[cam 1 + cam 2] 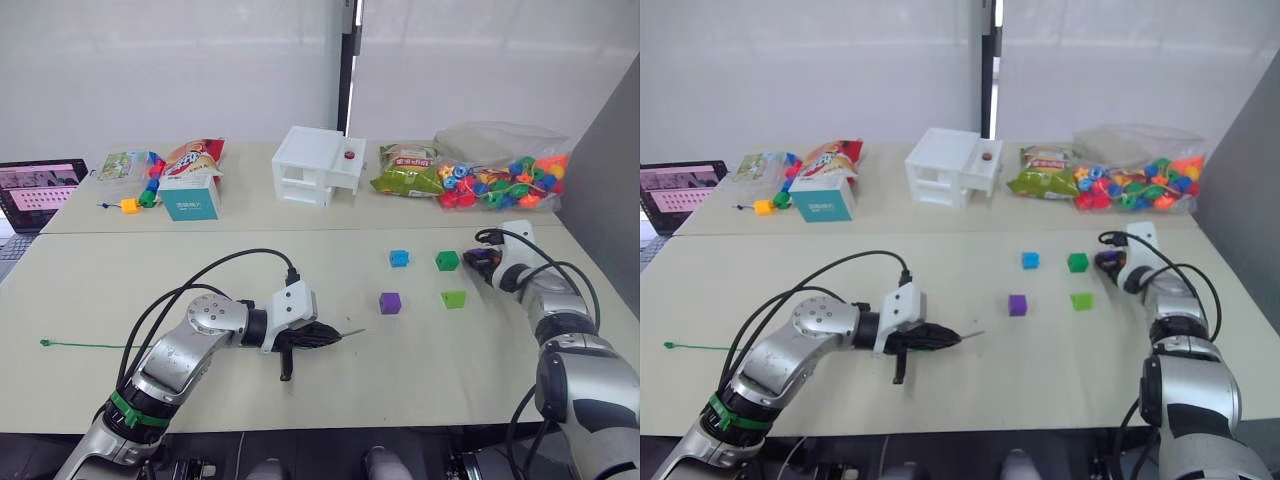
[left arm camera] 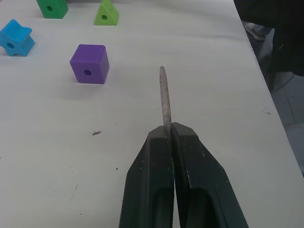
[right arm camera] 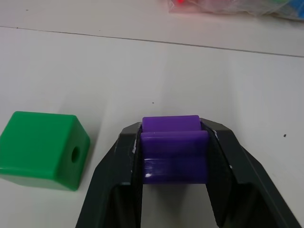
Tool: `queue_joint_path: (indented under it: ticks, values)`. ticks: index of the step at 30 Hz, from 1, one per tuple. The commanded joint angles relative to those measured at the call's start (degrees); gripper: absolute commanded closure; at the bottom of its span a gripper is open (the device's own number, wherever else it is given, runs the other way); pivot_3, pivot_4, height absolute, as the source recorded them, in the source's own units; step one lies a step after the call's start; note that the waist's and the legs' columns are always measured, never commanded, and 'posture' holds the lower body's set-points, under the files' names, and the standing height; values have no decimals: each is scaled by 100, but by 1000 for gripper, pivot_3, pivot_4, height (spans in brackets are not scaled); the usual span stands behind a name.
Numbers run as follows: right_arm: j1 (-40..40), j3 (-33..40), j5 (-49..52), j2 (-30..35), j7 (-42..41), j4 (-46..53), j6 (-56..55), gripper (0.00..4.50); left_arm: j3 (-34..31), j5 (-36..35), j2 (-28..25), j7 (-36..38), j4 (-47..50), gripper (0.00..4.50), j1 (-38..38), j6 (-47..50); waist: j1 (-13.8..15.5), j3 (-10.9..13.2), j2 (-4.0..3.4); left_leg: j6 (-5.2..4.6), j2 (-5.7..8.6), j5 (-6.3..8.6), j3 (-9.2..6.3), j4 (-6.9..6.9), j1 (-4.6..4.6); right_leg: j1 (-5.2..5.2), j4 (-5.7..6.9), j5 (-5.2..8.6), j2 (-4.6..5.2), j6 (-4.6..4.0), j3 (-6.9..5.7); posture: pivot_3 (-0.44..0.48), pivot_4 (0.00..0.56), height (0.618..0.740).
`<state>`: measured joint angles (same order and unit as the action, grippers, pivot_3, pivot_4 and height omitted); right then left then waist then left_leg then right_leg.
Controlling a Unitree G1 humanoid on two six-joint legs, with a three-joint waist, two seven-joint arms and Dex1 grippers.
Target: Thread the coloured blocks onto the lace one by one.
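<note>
While left fingers (image 2: 166, 137) pinch lace tip (image 2: 165, 95), right fingers (image 3: 130, 161) clamp purple block (image 3: 173, 147).

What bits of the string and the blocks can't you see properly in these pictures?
- The lace: in the left eye view the left arm covers its middle.
- Purple block in the right gripper: the right wrist view shows no hole, and the fingers cover its sides.
- Bag of beads: single beads are too small to count.

Purple block (image 3: 174, 149) in black right hand (image 3: 174, 142) (dark-green block (image 3: 42, 148) beside), green lace (image 1: 90, 346)
</note>
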<state>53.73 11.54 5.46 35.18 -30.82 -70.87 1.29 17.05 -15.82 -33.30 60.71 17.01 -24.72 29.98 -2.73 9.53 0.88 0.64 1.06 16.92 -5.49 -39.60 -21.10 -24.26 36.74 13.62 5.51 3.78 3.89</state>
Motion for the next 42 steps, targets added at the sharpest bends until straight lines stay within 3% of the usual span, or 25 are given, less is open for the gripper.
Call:
queue_joint_path:
  ticks: [1,6,9,11,15,18,21,24,26,30,37,42]
  values:
    - [148,197,147,156,2,137,-92,3313,5,-16,12,-16,117,4500,-103,-65,-7,0,0,0,0,0,0,0,0,0,0,0,0,0,0,0,150,740]
    - [183,401,316,508,-159,751,95,3313,104,-43,41,133,33,4500,-163,-125,7,3,-6,0,1,0,1,0,-2,-1,0,0,1,0,0,0,150,740]
    - [-135,603,704,632,-460,1776,640,3313,189,-2,94,207,-143,4500,-264,-210,9,4,-6,0,1,0,1,0,-2,-1,0,0,0,0,0,0,150,740]
    - [-553,571,855,699,-643,2758,1157,3313,254,5,158,269,-278,4500,-330,-325,13,3,-6,-1,0,1,-1,1,-1,0,0,0,-1,1,0,0,150,740]
    - [-2090,1097,1746,538,-65,6158,3039,3313,513,72,408,396,-653,4500,-537,-477,64,2,-8,-3,0,2,-9,-1,-8,-2,17,0,-1,1,-6,0,150,740]
    - [-3013,1346,2231,180,479,7975,3979,3313,601,168,549,396,-903,4500,-657,-636,81,2,-10,-3,2,2,-11,-7,-15,-4,32,-1,2,2,-6,0,150,740]
    - [-4068,1367,2487,-596,1274,9780,4485,3313,685,289,726,418,-1245,4500,-900,-755,102,1,-9,-3,5,2,-14,-10,-11,-5,17,-2,2,4,-5,0,150,740]
    - [-5014,1058,2394,-1262,1793,10870,4578,3313,787,347,817,545,-1430,4500,-1010,-836,135,1,-10,-3,3,2,-18,-8,-5,-3,15,-1,-5,4,-6,0,150,740]
    - [-5633,818,2282,-1733,2099,11291,4492,3313,839,374,840,629,-1493,4500,-1030,-890,142,0,-11,-3,4,2,-13,-12,-5,-3,14,-1,-3,4,-4,0,150,740]
    - [-6416,169,1877,-2019,2291,11547,4204,3313,839,427,823,746,-1585,4500,-1064,-962,154,0,-11,-1,6,0,-10,-14,-4,-2,13,-1,-1,4,-2,0,150,740]
    - [-6960,-473,1248,-2238,2350,11011,3430,3313,782,477,679,862,-1547,4500,-994,-955,142,0,-11,-1,3,0,-11,-12,2,0,12,-1,-7,4,-2,0,150,740]
    - [-7157,-416,1362,-2453,2320,10921,3249,3313,749,469,578,802,-1399,4500,-876,-889,151,0,-11,-1,3,0,-12,-11,4,2,11,-1,-6,4,-2,0,150,740]
